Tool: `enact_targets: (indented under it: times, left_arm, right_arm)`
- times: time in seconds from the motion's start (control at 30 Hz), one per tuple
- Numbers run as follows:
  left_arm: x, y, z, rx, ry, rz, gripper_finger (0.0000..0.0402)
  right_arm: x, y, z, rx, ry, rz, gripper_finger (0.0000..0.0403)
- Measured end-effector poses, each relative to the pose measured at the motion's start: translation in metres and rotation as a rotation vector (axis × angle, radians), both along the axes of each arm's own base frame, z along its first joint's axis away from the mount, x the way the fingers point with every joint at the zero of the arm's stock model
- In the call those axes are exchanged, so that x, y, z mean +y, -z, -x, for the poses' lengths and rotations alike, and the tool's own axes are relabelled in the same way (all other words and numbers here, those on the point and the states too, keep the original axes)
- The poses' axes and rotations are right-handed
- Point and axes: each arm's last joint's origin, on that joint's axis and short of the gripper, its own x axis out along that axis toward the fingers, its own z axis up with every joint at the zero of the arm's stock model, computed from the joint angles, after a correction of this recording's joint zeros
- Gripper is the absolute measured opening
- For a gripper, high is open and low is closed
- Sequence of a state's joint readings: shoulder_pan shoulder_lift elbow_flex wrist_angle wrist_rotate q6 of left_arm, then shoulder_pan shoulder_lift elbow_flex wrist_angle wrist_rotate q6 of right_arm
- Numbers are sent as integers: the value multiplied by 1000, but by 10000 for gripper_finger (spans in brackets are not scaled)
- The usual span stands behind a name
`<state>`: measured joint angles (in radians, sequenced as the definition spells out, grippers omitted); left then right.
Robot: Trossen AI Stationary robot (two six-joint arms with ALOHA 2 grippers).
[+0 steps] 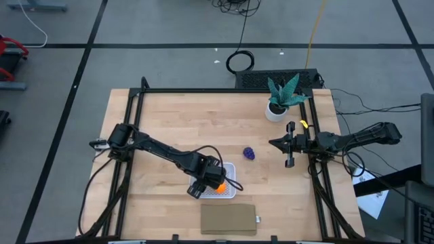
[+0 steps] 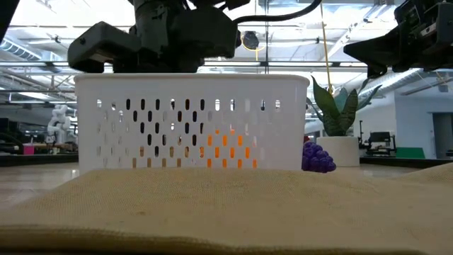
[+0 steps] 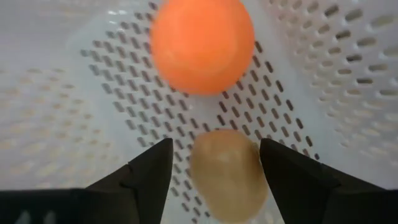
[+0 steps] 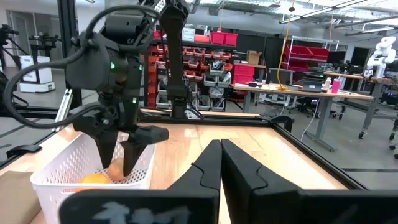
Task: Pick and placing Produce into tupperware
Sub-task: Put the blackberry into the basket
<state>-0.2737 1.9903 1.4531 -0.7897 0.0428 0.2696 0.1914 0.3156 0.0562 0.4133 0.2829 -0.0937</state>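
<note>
The tan-brown piece [image 3: 227, 171] is seen low in the left wrist view, lying on the perforated floor of the white tupperware [image 1: 232, 177], with the bright orange piece [image 3: 202, 42] above it in that picture and apparently just apart from it. The left gripper [image 3: 214, 168] is lowered into the container, its fingers [image 3: 149, 174] spread to either side of the tan-brown piece with narrow gaps visible, so the piece is judged to be released or about to be. The dark purple piece [image 1: 249, 154] is left on the table [image 1: 176, 115], just right of centre in the high view, well apart from the container. The right gripper [image 1: 287, 144] waits at centre right with fingers pressed together. Trouble could be caused on withdrawal: the tan-brown piece might be dragged up by a finger, or the light container wall might be snagged and the tupperware shifted or tipped, with the orange piece set rolling.
</note>
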Motion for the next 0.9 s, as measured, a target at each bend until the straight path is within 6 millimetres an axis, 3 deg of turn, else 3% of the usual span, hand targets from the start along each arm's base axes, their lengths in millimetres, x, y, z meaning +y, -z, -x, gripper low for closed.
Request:
enact_targets:
  times: [0.3,0.43,0.7,0.9]
  left_arm:
    - [-3,-29,-5,-13,-46,-84,232]
    - [-2,-40,-4,10,-103,-111,182]
    - [-1,-58,-1,53,-130,-134,15]
    - [-1,-74,-6,-10,-78,-180,19]
  right_arm:
    - [0,0,0,0,0,0,0]
    - [0,0,0,0,0,0,0]
    - [0,0,0,0,0,0,0]
    - [0,0,0,0,0,0,0]
